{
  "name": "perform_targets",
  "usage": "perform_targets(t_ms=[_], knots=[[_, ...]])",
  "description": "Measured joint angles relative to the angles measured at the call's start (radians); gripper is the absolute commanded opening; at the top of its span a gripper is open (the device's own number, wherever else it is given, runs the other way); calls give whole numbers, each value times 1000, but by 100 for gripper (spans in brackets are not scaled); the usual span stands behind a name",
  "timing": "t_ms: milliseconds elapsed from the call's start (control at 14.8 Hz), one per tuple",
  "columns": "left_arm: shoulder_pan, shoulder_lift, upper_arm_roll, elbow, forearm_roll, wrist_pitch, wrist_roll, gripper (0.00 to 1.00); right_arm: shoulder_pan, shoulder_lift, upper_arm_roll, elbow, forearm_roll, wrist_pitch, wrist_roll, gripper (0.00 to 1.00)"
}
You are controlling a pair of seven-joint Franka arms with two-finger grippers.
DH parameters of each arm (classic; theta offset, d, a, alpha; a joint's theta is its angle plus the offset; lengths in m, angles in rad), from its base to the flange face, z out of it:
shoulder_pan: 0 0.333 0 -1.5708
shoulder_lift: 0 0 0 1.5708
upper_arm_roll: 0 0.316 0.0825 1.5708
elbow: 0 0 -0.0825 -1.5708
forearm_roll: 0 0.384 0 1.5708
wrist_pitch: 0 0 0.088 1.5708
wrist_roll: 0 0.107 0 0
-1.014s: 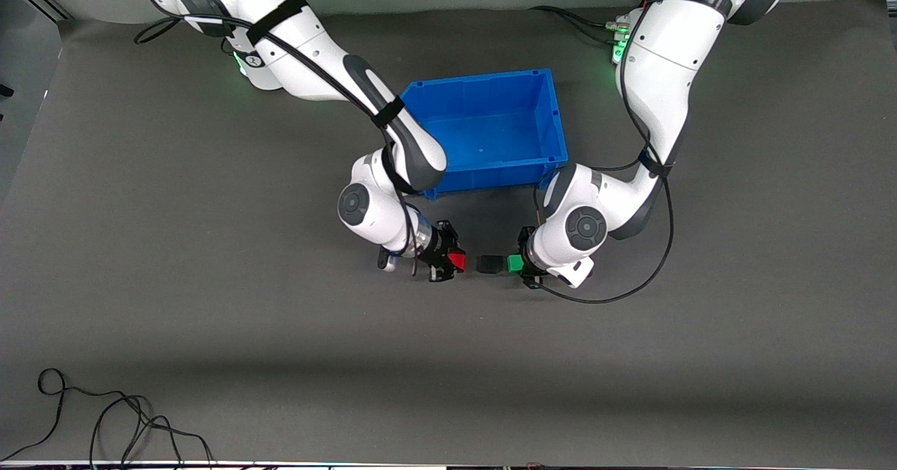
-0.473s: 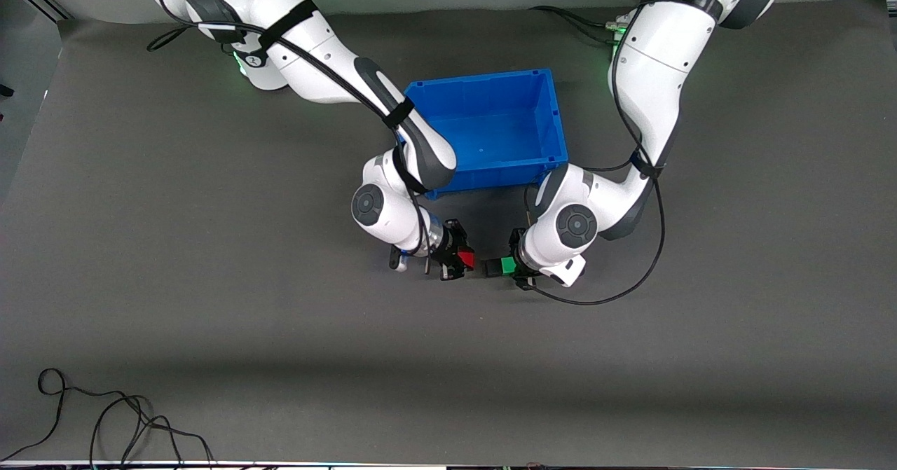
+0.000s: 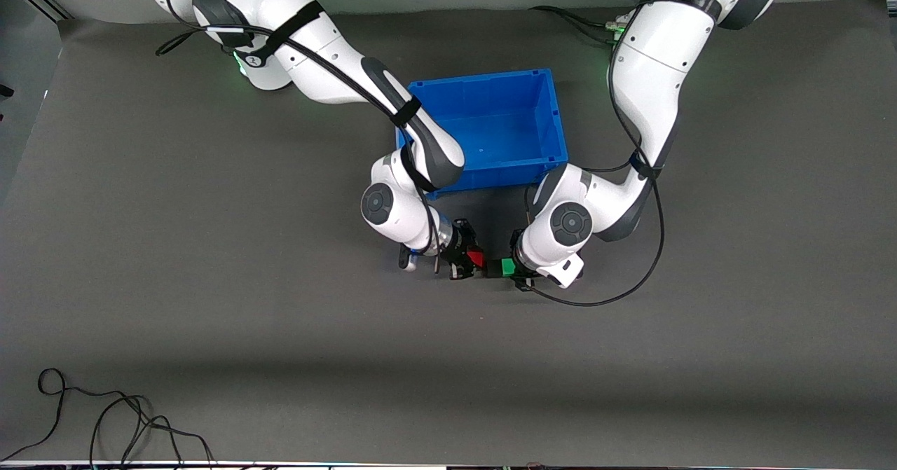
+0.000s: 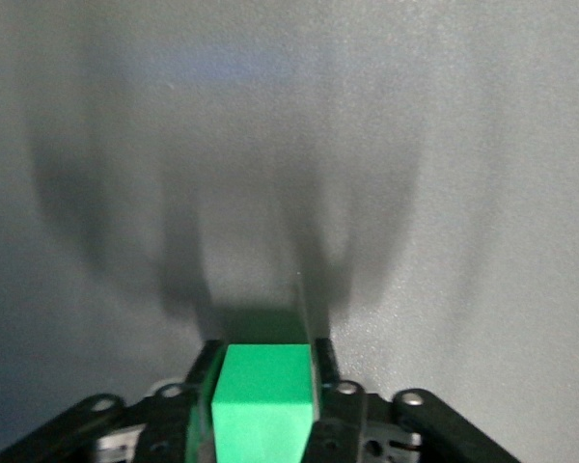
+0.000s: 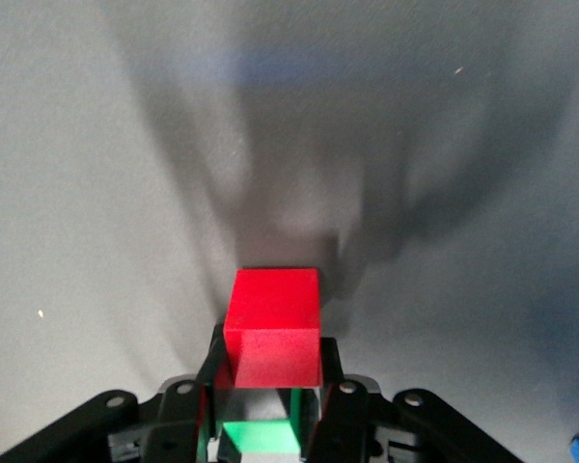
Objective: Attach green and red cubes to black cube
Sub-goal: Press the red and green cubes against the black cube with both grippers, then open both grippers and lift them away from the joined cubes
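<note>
In the front view my right gripper point(image 3: 470, 260) is shut on the red cube point(image 3: 477, 258) and holds it low over the table. The black cube point(image 3: 492, 268) sits between the red cube and the green cube point(image 3: 508, 267), pressed against the green one; I cannot tell whether red touches black. My left gripper point(image 3: 516, 269) is shut on the green cube. The left wrist view shows the green cube point(image 4: 263, 394) between my left gripper's point(image 4: 263, 371) fingers, with the black cube hidden. The right wrist view shows the red cube point(image 5: 273, 328) in my right gripper point(image 5: 270, 365).
An empty blue bin point(image 3: 560, 134) stands farther from the front camera than the cubes, between the two arms. A loose black cable point(image 3: 105, 421) lies near the table's front edge at the right arm's end. The table is dark grey cloth.
Both grippers have closed in on each other. The right gripper carried the red cube up beside the black cube; the left gripper shifted the green and black cubes slightly toward the right arm's end.
</note>
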Motion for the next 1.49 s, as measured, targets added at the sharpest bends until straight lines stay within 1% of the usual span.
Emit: perform_targets(t_ms=[68, 135, 203, 270, 338, 473, 541, 743, 878, 1014, 1149, 1284, 1419, 1486], knots=[[0, 0, 0, 2, 5, -1, 0, 100, 0, 6, 0, 8, 0, 0, 0, 40], [0, 0, 1, 5, 6, -2, 0, 100, 0, 12, -1, 15, 0, 0, 0, 42], [0, -1, 5, 13, 7, -9, 0, 100, 0, 19, -1, 23, 0, 0, 0, 61], [1, -4, 13, 22, 11, -29, 0, 100, 0, 24, -1, 28, -2, 0, 0, 95], [4, -14, 25, 33, 23, -67, 0, 100, 0, 28, -1, 32, -6, 0, 0, 100], [24, -61, 56, 51, 58, -167, 12, 100, 0, 29, -1, 35, -12, 0, 0, 100], [47, -96, 65, 54, 68, -219, 53, 100, 0, 29, -2, 39, -18, 0, 0, 100], [134, -186, 74, 50, 70, -384, 284, 100, 0, 28, -5, 51, -30, 0, 0, 100], [197, -215, 78, 49, 72, -460, 446, 100, -1, 27, -12, 58, -51, 1, 0, 100], [265, -242, 80, 45, 79, -524, 636, 100, -2, 10, -41, 63, -95, -24, 0, 100], [331, -299, 80, 10, 98, -559, 850, 100, -4, -26, -96, 70, -181, -132, 0, 100], [396, -399, 81, -69, 104, -571, 1113, 100, -9, -83, -148, 75, -254, -251, -14, 100], [459, -511, 81, -155, 104, -576, 1362, 100, -10, -149, -209, 75, -278, -391, -108, 100], [479, -558, 82, -190, 104, -577, 1446, 100, -11, -182, -247, 75, -280, -469, -178, 100]])
